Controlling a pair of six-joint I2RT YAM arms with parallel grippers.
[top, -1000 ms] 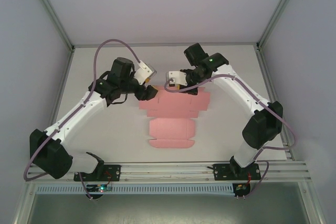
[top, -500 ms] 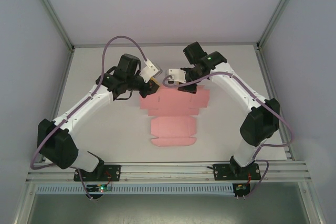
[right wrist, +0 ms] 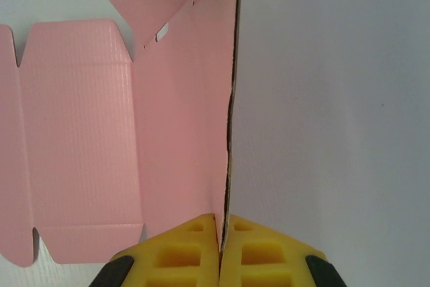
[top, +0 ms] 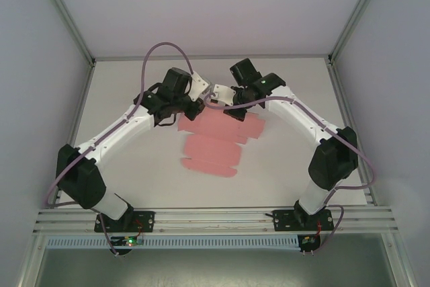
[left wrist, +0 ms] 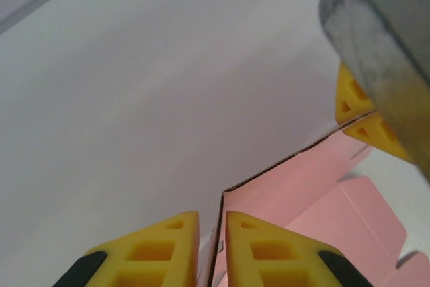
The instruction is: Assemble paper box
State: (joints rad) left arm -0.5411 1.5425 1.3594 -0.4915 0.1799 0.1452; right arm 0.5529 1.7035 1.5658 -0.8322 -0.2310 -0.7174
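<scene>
White table (top: 269, 173), grey walls (top: 40, 65): my left gripper (left wrist: 212, 250) is closing on the paper box (top: 213, 140) and my right gripper pinches it; right wrist view catches its slot (right wrist: 162, 30).

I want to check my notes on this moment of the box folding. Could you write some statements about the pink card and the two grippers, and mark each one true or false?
1. The left gripper is closing on an edge of the paper box. True.
2. One gripper hangs open, apart from the card. False: the right gripper is already shut on the card's edge.
3. The card is folded into a closed box. False: it is an open sheet with flaps and creases.
4. Both grippers are close together at the far side of the sheet. True.
5. The card is blue. False: it is pink.
</scene>
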